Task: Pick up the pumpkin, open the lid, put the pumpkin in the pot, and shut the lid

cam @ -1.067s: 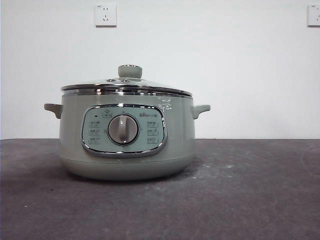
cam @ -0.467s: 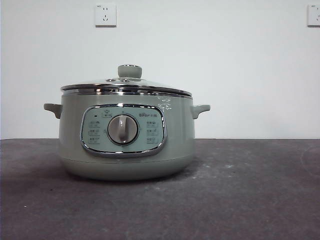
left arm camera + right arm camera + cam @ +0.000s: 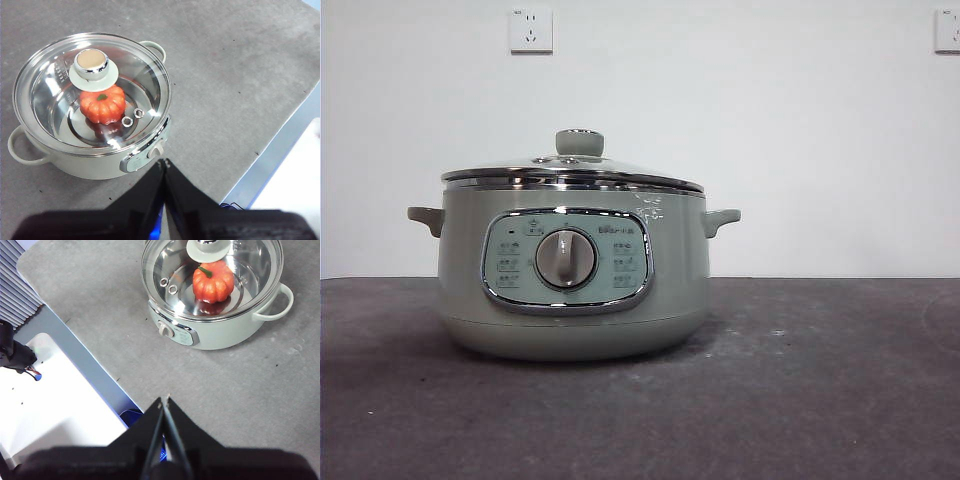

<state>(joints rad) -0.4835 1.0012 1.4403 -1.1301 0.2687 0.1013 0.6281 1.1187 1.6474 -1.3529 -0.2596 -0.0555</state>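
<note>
The pumpkin [image 3: 103,103] is seen inside the pot [image 3: 572,280], resting on the shiny metal floor beneath the seated lid [image 3: 93,92]; the task is judged complete or all but so. The lid is set flush on the rim, chrome band all round, clear domed glass, a sage-green knob at centre, two small metal vent rings beside it. The pumpkin is orange, ribbed, glossy like plastic, with a short dark green stem. The pot is smooth matte sage green, round-bellied, with two loop handles and a chrome-framed panel with a dial. The left tool [image 3: 164,162] is held high, clear of the pot, which lies well ahead of its tips; its jaws are pressed together, nothing between them. The right tool [image 3: 164,401] is likewise raised and empty, jaws together, the pot well ahead. The surface [image 3: 820,400] is dark grey, mottled, slightly rough.
</note>
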